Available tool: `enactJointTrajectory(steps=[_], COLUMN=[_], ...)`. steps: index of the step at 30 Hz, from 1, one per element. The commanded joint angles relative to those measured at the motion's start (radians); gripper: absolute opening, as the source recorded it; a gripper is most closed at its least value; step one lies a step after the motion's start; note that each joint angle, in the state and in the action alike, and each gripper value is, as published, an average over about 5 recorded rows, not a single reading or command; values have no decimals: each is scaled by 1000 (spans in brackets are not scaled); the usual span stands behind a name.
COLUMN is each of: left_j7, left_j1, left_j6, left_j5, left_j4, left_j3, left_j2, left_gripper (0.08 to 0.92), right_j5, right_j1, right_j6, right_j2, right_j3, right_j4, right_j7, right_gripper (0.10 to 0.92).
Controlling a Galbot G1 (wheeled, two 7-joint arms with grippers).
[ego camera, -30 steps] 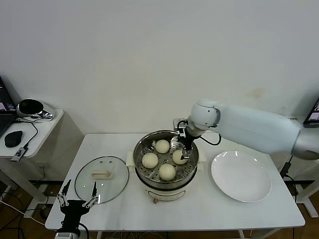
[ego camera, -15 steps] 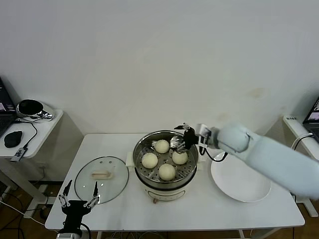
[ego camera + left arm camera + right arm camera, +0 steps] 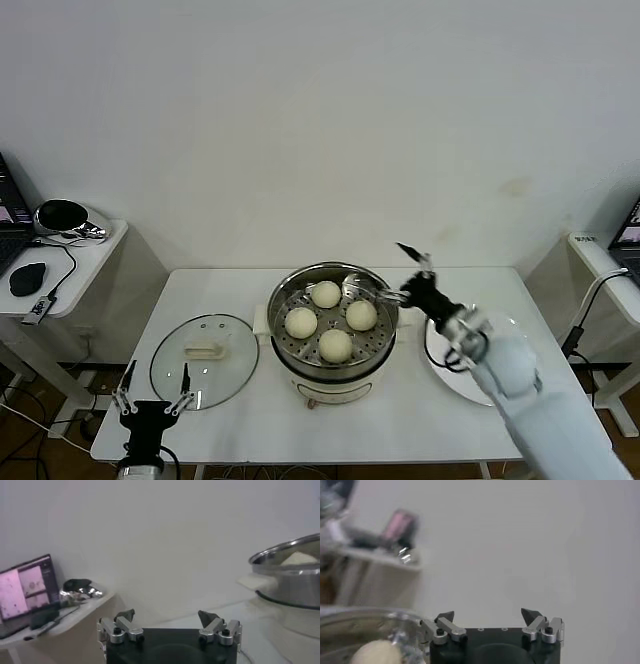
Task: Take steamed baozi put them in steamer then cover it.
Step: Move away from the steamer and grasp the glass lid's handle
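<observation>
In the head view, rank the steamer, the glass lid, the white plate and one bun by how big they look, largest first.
1. Steamer.
2 and 3. Glass lid and white plate: they look much alike, and the right arm hides part of the plate, so no ranking between them.
4. Bun, clearly the smallest.

My table (image 3: 230, 420) is white, and a white plate (image 3: 500, 385) lies on its right part. To my left stands a side table (image 3: 85, 262) carrying a black mouse (image 3: 27, 278), a cable (image 3: 62, 268), a shiny helmet-like thing (image 3: 64, 218) and a laptop (image 3: 27, 590), its screen lit pink.
</observation>
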Motion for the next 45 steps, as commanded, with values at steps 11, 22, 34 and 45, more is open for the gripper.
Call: enactJointTrajectory(steps=[11,22,34,45], left_j7=[56,43,55,53], left_j1=[-218,-474,-555,-629], left_j6=[-38,-70,-73,-74], left_j5=[925,1004,1004,1000], left_j4=[378,595,677,723], left_j3=[31,135,211,221], left_j2=[280,290,278,259], left_gripper=[823,823,823,823], right_j5=[-66,-48,-49,-59], right_j1=[-617,-647,-669,-668], right_j6=[117,124,134,142], right_j2=[331,347,363,359], right_j3=[600,664,689,683], right_j4=[104,101,104,87], right_j7=[87,118,116,114], right_gripper=[823,823,823,823])
